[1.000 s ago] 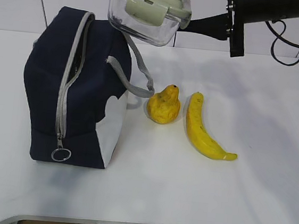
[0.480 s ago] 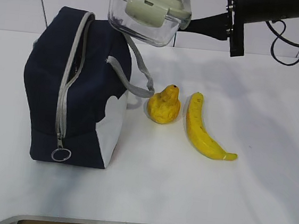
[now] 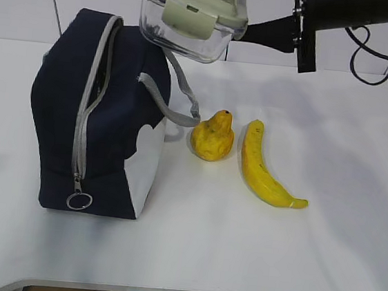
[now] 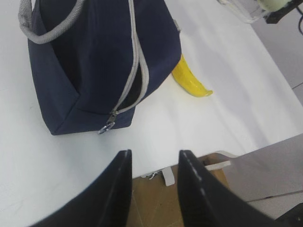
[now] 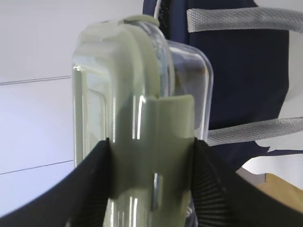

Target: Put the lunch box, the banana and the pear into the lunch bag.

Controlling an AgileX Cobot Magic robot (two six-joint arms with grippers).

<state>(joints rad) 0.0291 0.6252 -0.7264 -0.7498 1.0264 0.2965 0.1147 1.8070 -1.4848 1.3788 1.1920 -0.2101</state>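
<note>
A: Barely anything has shifted. Over the last second the lunch box has stayed still; it hangs in the air above the right top edge of the lunch bag.

B: Who has it?

A: The right hand is clamped on it, one finger on each side of the green lid clip. It is carried slightly tilted, not touching the bag.

B: And the other hand?

A: The left hand holds nothing; its fingers stand apart, off the near edge of the counter, looking down at the bag's zipper.

B: Is the bag ready to take the box?

A: Only partly, I'd judge. The zipper gapes along the bag's side, but the slit looks narrow against the box. The left hand may need to spread it.

B: The fruit?

A: The pear and banana lie on the counter right of the bag, close together, untouched. All three things are not yet inside.
</note>
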